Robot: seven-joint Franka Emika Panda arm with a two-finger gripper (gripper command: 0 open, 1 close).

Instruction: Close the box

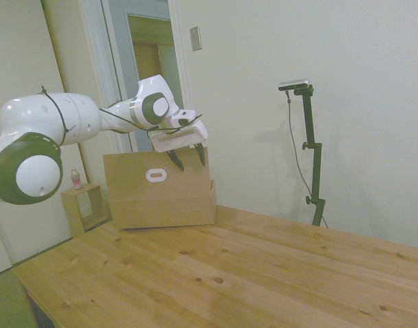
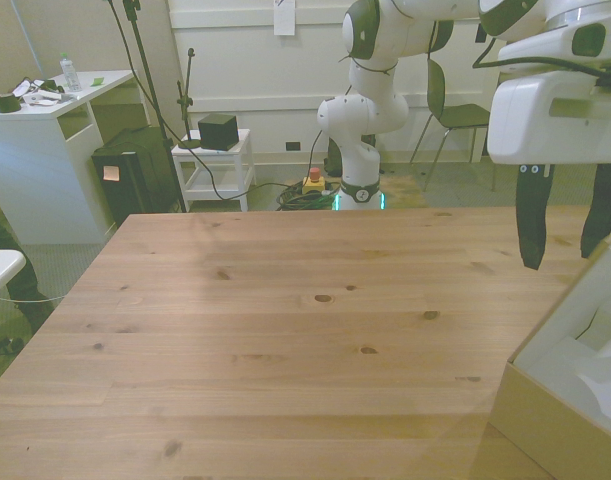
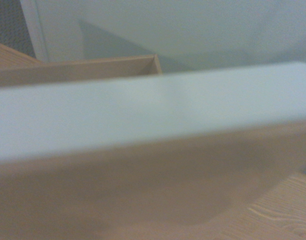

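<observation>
The box (image 1: 169, 203) is brown cardboard and stands at the far end of the table in the side view. Its large flap lid (image 1: 137, 171) is raised upright, showing a white-rimmed oval handle hole (image 1: 156, 175). My gripper (image 1: 188, 160) hangs open at the lid's upper corner, its dark fingertips below the top edge; whether they touch it I cannot tell. In the front view the gripper (image 2: 567, 228) is open above the box (image 2: 545, 415), whose inside is white. The wrist view is filled by the blurred lid (image 3: 142, 190) with a pale edge.
A small open wooden cube shelf (image 1: 85, 210) with a bottle (image 1: 76, 179) on it stands beside the table behind the box. Beyond the table in the front view are a white desk (image 2: 45, 130), a white cart (image 2: 213, 170) and a chair (image 2: 455, 110).
</observation>
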